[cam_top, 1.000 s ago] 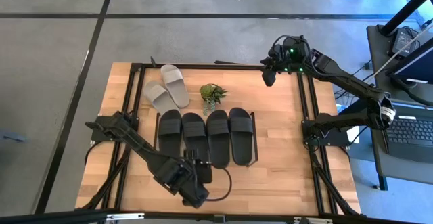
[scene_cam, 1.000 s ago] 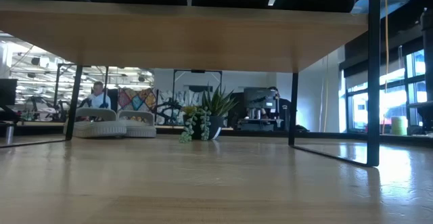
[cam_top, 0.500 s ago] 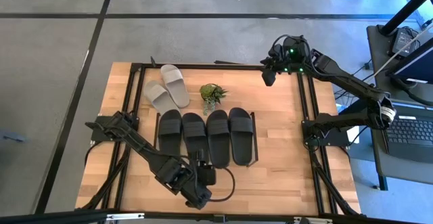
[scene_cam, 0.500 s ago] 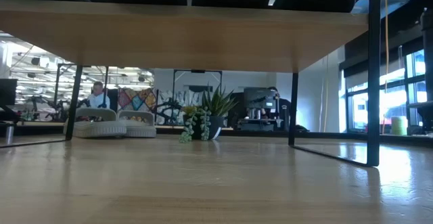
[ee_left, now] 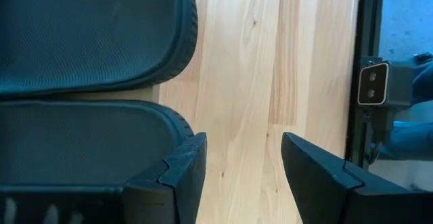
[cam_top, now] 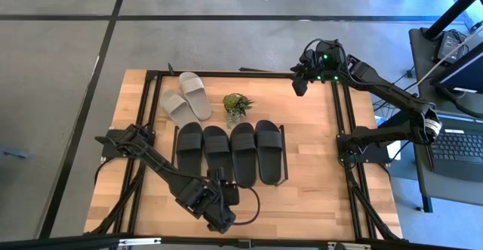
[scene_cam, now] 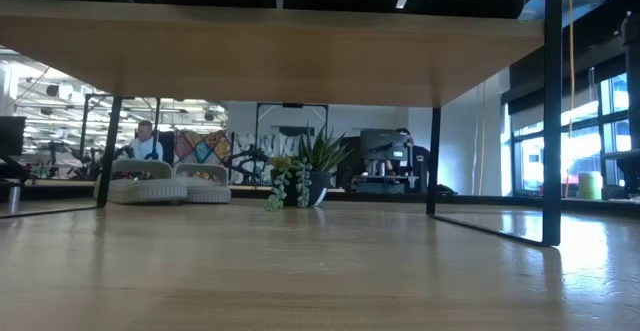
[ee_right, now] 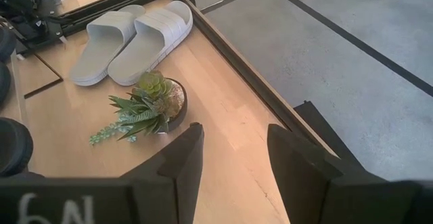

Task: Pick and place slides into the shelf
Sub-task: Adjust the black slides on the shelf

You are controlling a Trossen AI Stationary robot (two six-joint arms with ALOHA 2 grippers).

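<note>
Several black slides (cam_top: pixel 230 153) lie side by side, soles down, on the shelf (cam_top: pixel 284 140). The low view shows the shelf's board (scene_cam: pixel 270 51) from below, with their edges above it. Two grey-white slides (cam_top: pixel 186 97) lie flat on the table near its far left, beside the potted plant (cam_top: pixel 237 106). My left gripper (cam_top: pixel 226 192) is open at the near ends of the black slides (ee_left: pixel 81 143), over bare wood. Whether one finger touches the nearest slide, I cannot tell. My right gripper (cam_top: pixel 299 86) hangs open above the far right corner, looking at the grey slides (ee_right: pixel 135 38).
Black rails (cam_top: pixel 347 129) frame the tabletop on the left, right and far sides. The plant (ee_right: pixel 145 109) stands between the grey slides and the shelf. Bare wood (cam_top: pixel 317 167) lies right of the shelf and along the near edge. People sit in the room behind (scene_cam: pixel 145 141).
My left gripper has sunk a little, staying by the near ends of the black slides. The slides and the right arm have kept still.
</note>
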